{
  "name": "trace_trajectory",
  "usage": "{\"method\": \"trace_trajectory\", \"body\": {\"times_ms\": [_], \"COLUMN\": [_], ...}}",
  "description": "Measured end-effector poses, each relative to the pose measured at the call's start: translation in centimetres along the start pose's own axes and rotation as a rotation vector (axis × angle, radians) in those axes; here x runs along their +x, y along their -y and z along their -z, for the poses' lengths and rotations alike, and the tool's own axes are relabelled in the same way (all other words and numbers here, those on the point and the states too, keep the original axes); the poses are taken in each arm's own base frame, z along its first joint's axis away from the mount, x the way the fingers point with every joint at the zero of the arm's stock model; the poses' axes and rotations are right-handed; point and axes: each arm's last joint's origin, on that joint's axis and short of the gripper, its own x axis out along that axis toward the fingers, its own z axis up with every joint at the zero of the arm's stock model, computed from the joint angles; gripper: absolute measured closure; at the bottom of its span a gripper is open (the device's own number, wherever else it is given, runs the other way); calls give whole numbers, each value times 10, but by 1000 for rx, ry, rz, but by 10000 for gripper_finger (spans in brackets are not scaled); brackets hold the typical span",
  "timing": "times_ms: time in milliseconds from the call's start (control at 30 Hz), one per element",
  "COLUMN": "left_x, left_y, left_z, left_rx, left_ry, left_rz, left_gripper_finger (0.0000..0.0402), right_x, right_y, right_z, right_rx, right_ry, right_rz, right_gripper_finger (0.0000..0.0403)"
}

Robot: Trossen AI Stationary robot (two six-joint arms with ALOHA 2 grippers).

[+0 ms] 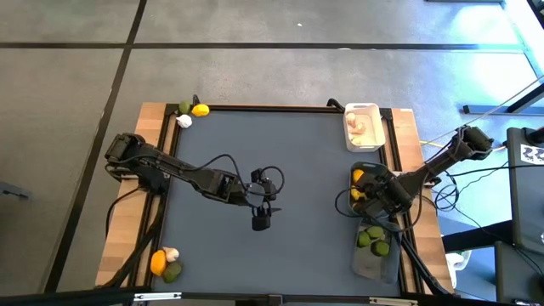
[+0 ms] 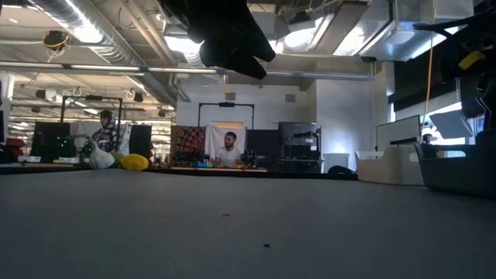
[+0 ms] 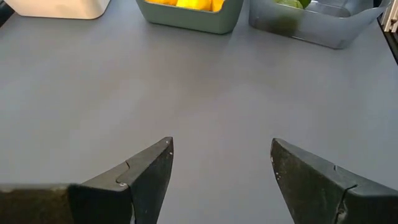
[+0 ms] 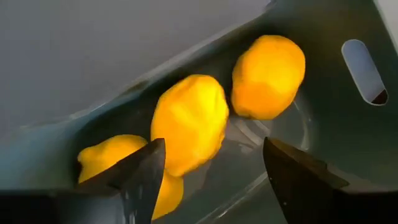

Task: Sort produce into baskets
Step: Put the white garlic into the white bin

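Note:
My right gripper [image 1: 367, 192] hangs open over the dark grey-green basket [image 1: 360, 207] at the table's right edge. In the right wrist view three lemons [image 4: 189, 121] lie in that basket [image 4: 323, 74], below my open fingers [image 4: 211, 162]. My left gripper [image 1: 262, 218] is open and empty above the middle of the dark mat [image 3: 199, 93]. The white basket [image 1: 362, 126] holds garlic bulbs. The translucent grey basket [image 1: 376, 248] holds limes [image 1: 371, 236]. A lime [image 1: 184, 107], a lemon [image 1: 201, 110] and a garlic bulb [image 1: 184, 121] lie at the far left corner.
A lemon [image 1: 158, 262], a garlic bulb [image 1: 172, 253] and a lime [image 1: 172, 272] lie at the near left corner. The three baskets stand in a row along the right edge. Cables run beside the right arm. People show in the room behind the table [image 2: 229, 149].

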Motion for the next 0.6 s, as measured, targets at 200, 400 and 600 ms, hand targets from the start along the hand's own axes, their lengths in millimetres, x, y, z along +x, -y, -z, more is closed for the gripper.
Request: {"method": "trace_trajectory", "body": {"times_ms": [200, 400, 600], "left_x": [0, 0, -7], "left_y": [0, -1, 12], "left_z": [0, 0, -1], "left_rx": [0, 3, 50], "left_ry": [-1, -1, -18], "left_rz": [0, -2, 34], "left_gripper_finger": [137, 137, 137], "right_x": [-26, -50, -60], "right_y": [-10, -32, -62], "right_z": [-14, -34, -48], "right_rx": [-19, -106, -252], "right_ry": [96, 336, 576], "right_rz": [-85, -266, -453], "right_gripper_finger": [143, 145, 146]}}
